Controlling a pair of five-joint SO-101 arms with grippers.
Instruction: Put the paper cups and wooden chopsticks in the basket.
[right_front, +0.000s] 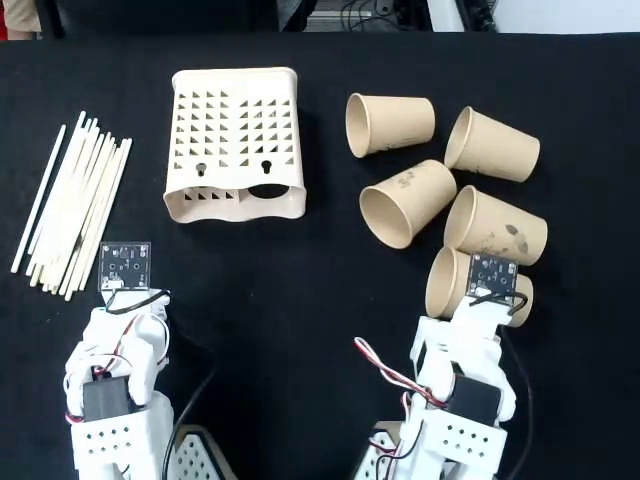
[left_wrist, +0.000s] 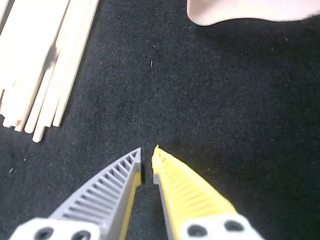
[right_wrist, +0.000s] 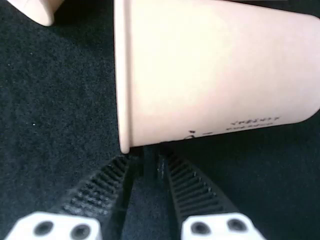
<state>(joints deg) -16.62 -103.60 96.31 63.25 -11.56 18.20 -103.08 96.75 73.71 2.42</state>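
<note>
Several wooden chopsticks lie in a loose bundle at the table's left; their ends show in the left wrist view. A cream perforated basket lies on its side at the upper middle. Several paper cups lie tipped over on the right. My left gripper is slightly open, hovering over bare cloth just beside the chopstick ends. My right gripper is slightly open with its tips right at the side of the nearest cup, which lies under the right wrist.
The black cloth covers the whole table. The basket's edge shows ahead of the left gripper. Another cup's rim lies just beyond the nearest cup. Cables trail by both arm bases at the front.
</note>
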